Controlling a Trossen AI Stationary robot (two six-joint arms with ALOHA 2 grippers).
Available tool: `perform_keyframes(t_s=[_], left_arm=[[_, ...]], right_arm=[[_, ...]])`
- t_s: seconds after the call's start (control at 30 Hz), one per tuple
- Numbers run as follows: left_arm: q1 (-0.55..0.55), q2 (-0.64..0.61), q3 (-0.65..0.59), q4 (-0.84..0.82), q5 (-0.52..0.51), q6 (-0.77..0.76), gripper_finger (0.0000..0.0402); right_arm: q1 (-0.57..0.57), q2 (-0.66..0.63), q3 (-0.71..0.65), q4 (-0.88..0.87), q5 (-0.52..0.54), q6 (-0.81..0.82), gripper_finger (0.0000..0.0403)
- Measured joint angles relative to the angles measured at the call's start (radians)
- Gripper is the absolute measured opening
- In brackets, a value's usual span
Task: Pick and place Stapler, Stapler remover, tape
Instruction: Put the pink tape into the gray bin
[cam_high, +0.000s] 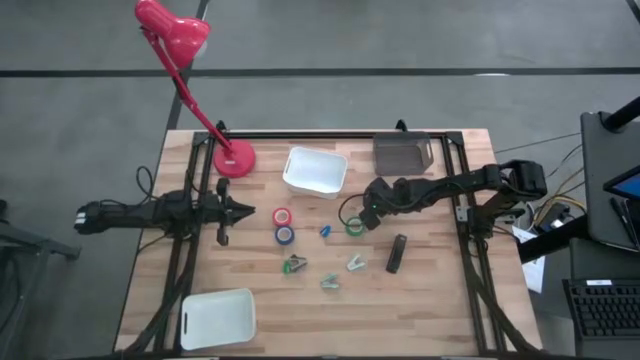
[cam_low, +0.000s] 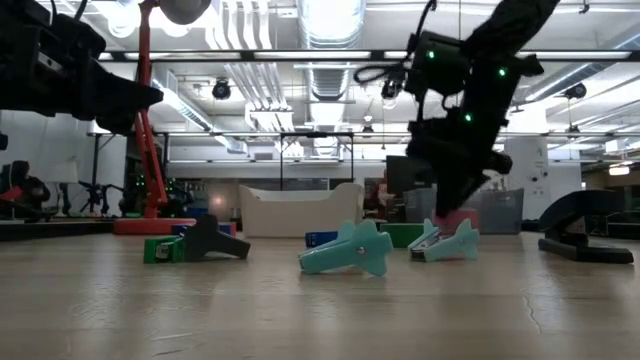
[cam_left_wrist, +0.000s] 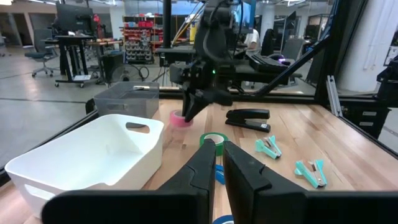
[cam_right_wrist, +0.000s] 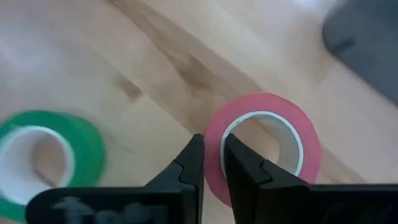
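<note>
Right gripper hangs low over the table's centre-right, fingers pressed nearly together with only a thin slit between them, tips right at the near rim of the pink tape; whether they actually touch the ring is hard to say. Green tape lies flat just beside it on the bare wood. From above, the right gripper sits close to the green tape, hiding the pink roll. Stapler lies near, toward the front edge, apart from the arm. Three staple removers, two teal and one green and dark grey: one and another in a row, a third just in front. Small blue piece between the tapes. Red tape and blue tape lie touching or nearly so, left of centre. Left gripper waits well left of those two, fingers closed on nothing, seen in its wrist view. White bin and grey bin at the back, red lamp beside them, second white bin at front left.
</note>
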Motion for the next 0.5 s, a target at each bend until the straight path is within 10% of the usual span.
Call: perform_keyframes(t_s=[0.5], left_arm=[[0.0,0.0,-0.001,0.013,-0.001,0.0,0.0035]], right_arm=[[-0.048,-0.056,0.268,-0.306,0.203,-0.155,0.004]])
